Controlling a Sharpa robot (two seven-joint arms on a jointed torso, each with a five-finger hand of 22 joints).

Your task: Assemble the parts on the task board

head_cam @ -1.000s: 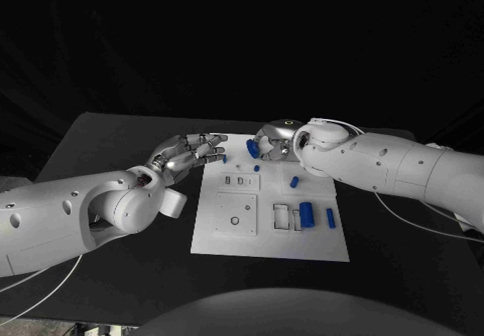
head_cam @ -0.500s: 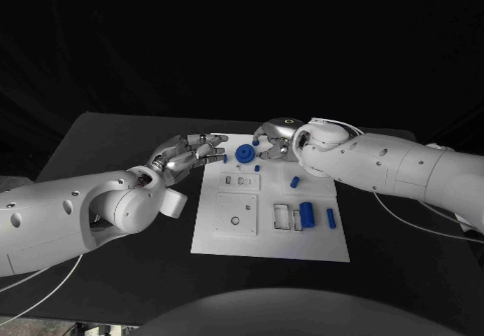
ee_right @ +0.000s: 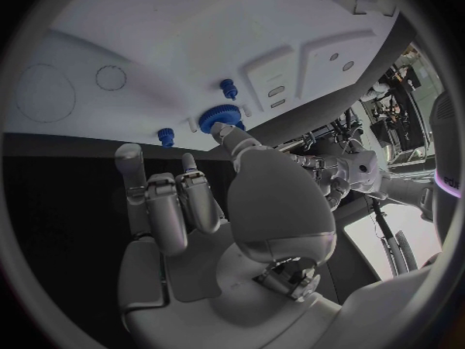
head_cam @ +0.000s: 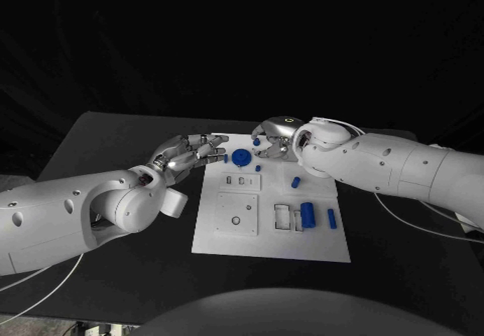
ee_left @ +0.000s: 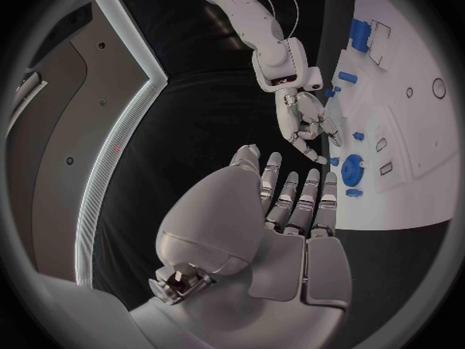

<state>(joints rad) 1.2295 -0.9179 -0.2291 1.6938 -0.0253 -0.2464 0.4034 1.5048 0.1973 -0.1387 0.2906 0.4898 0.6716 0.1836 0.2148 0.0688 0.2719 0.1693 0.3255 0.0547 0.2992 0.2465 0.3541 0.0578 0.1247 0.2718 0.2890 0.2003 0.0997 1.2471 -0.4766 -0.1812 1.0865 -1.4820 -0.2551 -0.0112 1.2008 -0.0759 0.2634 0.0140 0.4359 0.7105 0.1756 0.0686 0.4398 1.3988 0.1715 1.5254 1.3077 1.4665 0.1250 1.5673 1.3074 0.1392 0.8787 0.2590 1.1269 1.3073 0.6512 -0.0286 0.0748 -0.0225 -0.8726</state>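
Upper centre of the head view, a blue gear (head_cam: 242,157) lies on the task board (head_cam: 271,248) between both hands. The left hand (head_cam: 189,155) is spread and empty; the right wrist view shows the right hand (ee_right: 208,209) holding nothing, one fingertip (ee_right: 222,129) at the gear.

- Task board (head_cam: 271,238): white plate, smooth, matt, plastic by its look, with shallow moulded recesses
- Blue gear (head_cam: 242,157): blue, matt, plastic-looking, toothed rim
- Blue cylinder (head_cam: 306,214): blue, smooth, slight sheen
- Small blue pegs (head_cam: 294,182): same blue plastic look, smooth
- Table (head_cam: 111,147): black top, matt, even surface
- Left hand (head_cam: 189,155): silver, metallic-looking, satin sheen with dark seams
- Right hand (head_cam: 274,140): silver, metallic-looking, bright highlights
- Arm shells (head_cam: 393,164): white, smooth, semi-gloss hard casing
- Cable (head_cam: 424,227): white, smooth sheath
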